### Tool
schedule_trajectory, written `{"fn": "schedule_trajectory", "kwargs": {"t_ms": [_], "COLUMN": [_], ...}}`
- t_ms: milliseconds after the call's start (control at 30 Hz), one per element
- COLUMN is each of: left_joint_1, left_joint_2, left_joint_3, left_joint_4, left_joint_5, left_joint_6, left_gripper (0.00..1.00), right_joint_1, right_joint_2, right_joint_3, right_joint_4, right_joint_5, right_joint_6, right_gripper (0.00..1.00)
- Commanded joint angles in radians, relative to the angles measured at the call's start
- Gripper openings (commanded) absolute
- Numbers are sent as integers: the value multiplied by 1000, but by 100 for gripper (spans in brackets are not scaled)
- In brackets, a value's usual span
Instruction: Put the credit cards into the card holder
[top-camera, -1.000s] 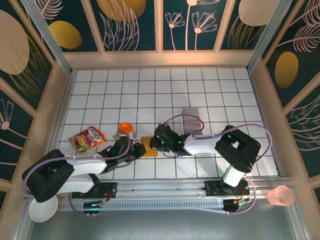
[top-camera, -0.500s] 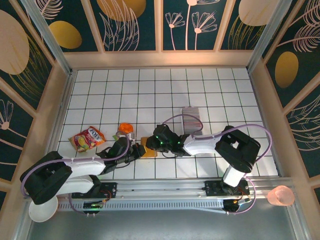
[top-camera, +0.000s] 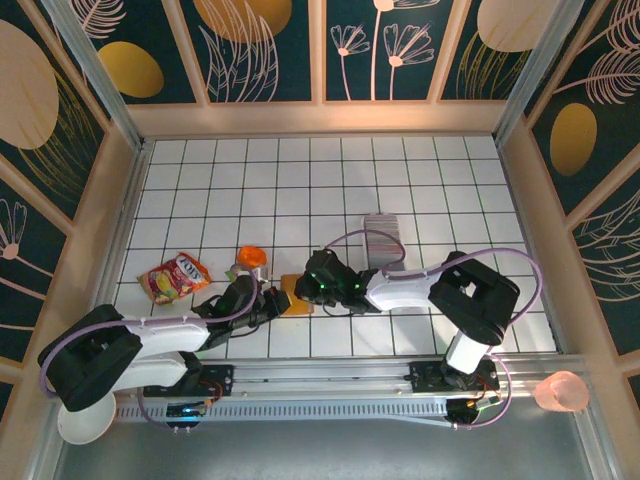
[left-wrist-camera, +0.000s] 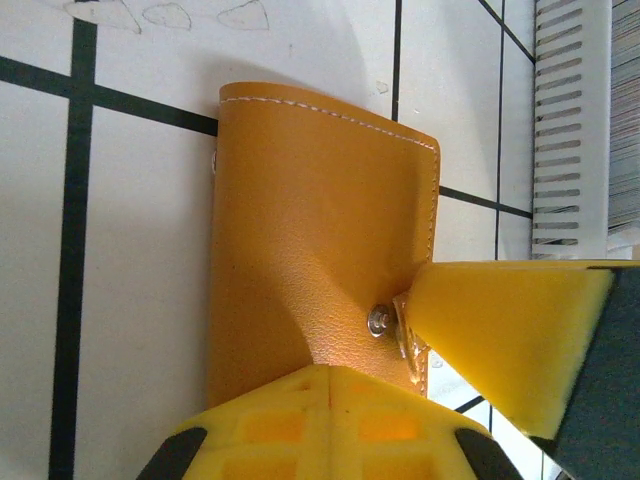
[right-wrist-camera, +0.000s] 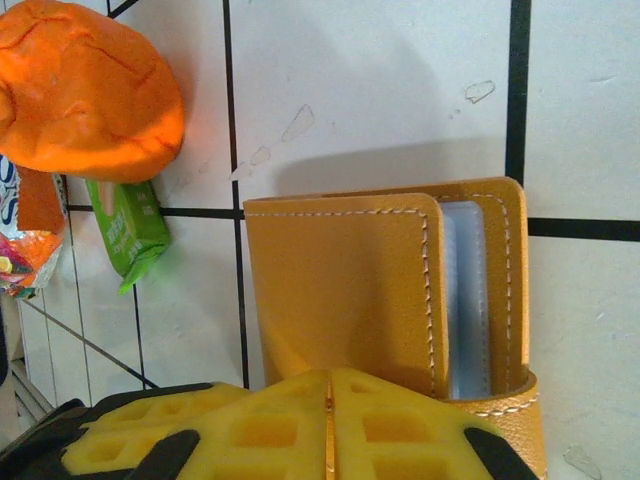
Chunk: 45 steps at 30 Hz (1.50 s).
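The left gripper (left-wrist-camera: 330, 400) is clamping the card holder (right-wrist-camera: 340, 290), which is lying at eight o'clock from the credit cards (top-camera: 383, 240), while the right gripper (right-wrist-camera: 328, 410) is clenching at its clasp side, so a slipping flap is threatening to fold closed.

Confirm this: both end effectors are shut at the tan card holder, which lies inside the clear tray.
No: the card holder lies on the tiled table, apart from the clear tray, per the top external view. The left end effector and right end effector are shut at it.
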Motion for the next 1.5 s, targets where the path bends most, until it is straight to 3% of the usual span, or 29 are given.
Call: {"fn": "schedule_trajectory", "kwargs": {"t_ms": [0, 333, 600, 933, 1467], "left_joint_1": [-2, -2, -3, -2, -3], "left_joint_2": [6, 9, 3, 4, 3], "left_joint_3": [-35, -39, -33, -26, -27], "left_joint_4": [-105, -106, -113, -118, -117], "left_joint_5": [-20, -25, -28, -26, -25], "left_joint_6": [-6, -6, 1, 9, 4], "left_gripper": [0, 0, 0, 0, 0], "right_joint_1": [12, 19, 43, 47, 50], "right_joint_2": [18, -9, -46, -100, -60], "right_joint_3": [-4, 9, 189, 248, 258], "right_joint_4": [-7, 34, -317, -581, -552], "right_joint_5": [5, 45, 182, 257, 192], "right_joint_6": [16, 12, -98, -139, -160], "right_gripper": [10, 24, 29, 32, 28]}}
